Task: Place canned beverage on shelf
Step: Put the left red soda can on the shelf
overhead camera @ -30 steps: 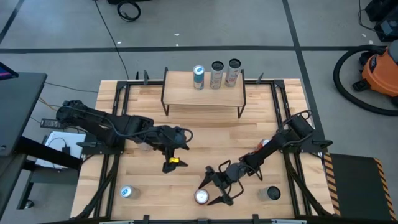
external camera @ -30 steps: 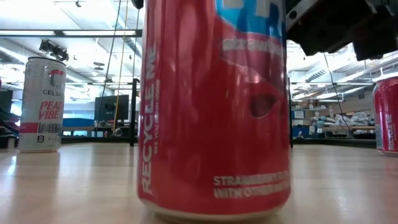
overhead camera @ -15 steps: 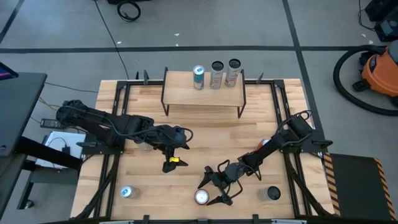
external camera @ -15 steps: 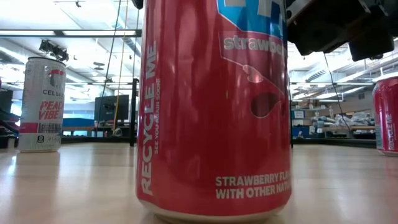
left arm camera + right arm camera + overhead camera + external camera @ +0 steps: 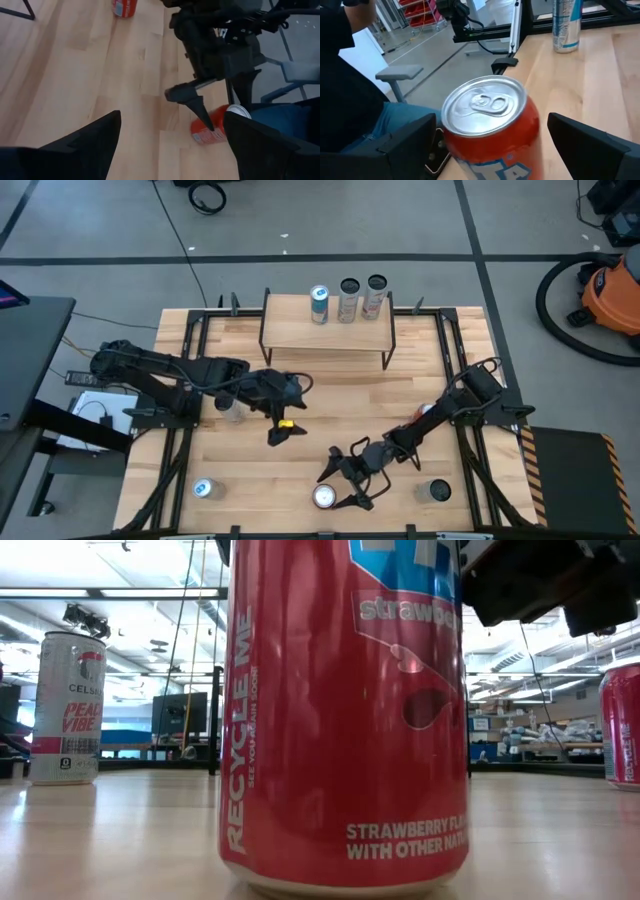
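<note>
Shelf [image 5: 328, 332]: far edge of table [image 5: 300, 395], three cans standing on its board. Red strawberry can [image 5: 324, 497]: upright near front edge, centre. Right gripper [image 5: 343, 480]: fingers spread wide either side of red can [image 5: 492, 125], not gripping it. Left gripper [image 5: 283, 430]: mid-table, fingers apart, holding nothing. Blue-and-silver can [image 5: 204, 489]: front left. Dark-topped can [image 5: 437, 492]: front right. White "Peach Vibe" can [image 5: 66, 708]: low view, left background.

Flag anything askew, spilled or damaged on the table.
Nothing stands out. Three cans stand upright on the shelf. The red strawberry can between the open right gripper's fingers is upright and undented, with no liquid spilled.
</note>
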Motion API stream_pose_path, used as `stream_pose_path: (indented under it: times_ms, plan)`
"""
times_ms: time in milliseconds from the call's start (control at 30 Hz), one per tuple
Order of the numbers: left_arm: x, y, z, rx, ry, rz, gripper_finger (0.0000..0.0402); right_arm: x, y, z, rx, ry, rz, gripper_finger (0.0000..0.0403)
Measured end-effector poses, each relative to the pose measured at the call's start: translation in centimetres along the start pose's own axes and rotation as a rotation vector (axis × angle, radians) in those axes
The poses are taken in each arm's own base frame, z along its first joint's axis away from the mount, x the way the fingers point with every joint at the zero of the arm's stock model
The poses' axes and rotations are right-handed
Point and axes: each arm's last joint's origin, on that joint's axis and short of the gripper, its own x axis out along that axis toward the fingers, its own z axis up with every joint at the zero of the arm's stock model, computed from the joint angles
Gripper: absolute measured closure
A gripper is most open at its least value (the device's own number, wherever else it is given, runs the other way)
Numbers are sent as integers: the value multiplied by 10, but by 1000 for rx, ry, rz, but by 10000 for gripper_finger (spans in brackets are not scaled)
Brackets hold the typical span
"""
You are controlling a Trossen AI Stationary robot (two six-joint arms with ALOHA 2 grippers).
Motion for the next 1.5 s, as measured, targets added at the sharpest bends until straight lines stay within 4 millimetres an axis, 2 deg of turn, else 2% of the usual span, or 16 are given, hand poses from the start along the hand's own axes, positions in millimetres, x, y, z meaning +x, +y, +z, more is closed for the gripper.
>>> stream_pose_path:
  times_ms: [200, 700, 1167, 1500]
  plan:
    - [0, 1, 1, -15, -2, 3, 49, 5, 4, -8, -8, 10, 20, 11]
    - [0, 1, 1, -55, -4, 2, 49, 6, 4, -6, -10, 13, 18, 14]
    - [0, 1, 1, -55, -4, 2, 49, 6, 1, -5, 18, -8, -38, 90]
    - [0, 1, 1, -53, -1, 0, 49, 8, -3, 2, 47, -29, -50, 95]
